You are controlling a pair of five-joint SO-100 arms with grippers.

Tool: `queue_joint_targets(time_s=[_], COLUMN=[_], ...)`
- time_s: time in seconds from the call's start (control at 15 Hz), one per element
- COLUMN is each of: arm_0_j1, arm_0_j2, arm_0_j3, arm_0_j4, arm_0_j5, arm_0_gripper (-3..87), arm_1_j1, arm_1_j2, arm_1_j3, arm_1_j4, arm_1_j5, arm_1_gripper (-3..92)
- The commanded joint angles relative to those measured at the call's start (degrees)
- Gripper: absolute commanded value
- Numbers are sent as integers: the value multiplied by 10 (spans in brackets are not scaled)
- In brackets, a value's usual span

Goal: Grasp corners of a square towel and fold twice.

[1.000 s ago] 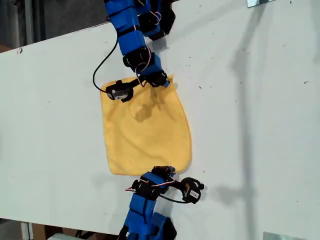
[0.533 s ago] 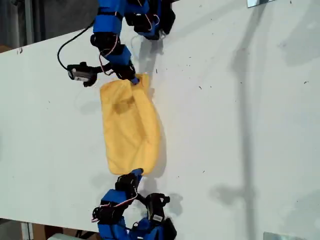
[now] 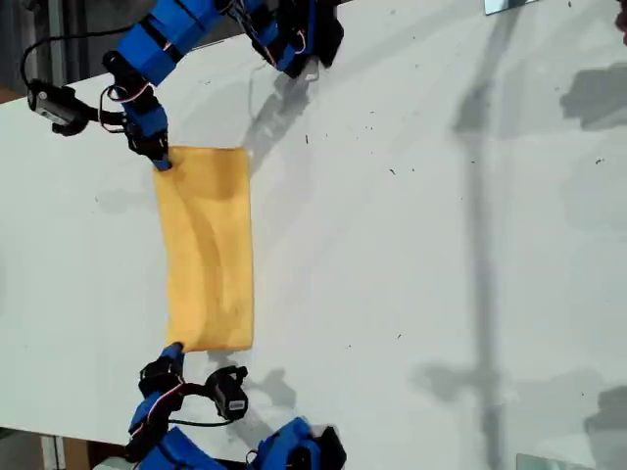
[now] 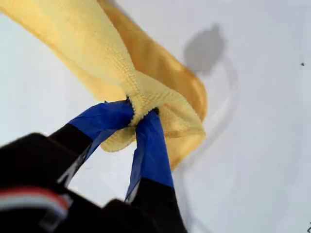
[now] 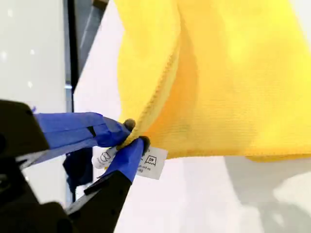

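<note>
My first gripper [image 4: 141,116] and my second gripper [image 5: 127,138] each have their fingers pinched tight on a corner of the towel [image 3: 208,250], which lies folded in half on the surface [image 3: 441,245], toward the exterior view's left. Lower both corners evenly before letting go, keeping the edges aligned.

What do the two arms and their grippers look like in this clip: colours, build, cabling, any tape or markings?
Both arms are built of blue printed segments with black servo blocks and thin black and red-white wires looping outside. A small black camera module juts from each wrist. My first gripper and my second gripper have black fingers wrapped in blue tape.
</note>
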Motion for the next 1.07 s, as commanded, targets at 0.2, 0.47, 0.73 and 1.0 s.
queue_joint_targets(time_s=[0.2,0.47,0.73,1.0], arm_0_j1=[-139,-126,-102,-67], arm_0_j2=[-296,-272,-83,-70], arm_0_j3=[-177,-137,29,113], arm_0_j4=[-84,-75,-91,-120], arm_0_j5=[56,54,42,2], arm_0_gripper=[-4,-4,-4,-4], arm_1_j1=[107,105,76,21], arm_1_j2=[-322,-301,-172,-195], arm_1_j3=[-121,-106,-3,53], arm_1_j4=[-179,-166,-165,-171], arm_1_j5=[-13,-40,-41,18], arm_1_gripper=[-1,-1,-1,-1])
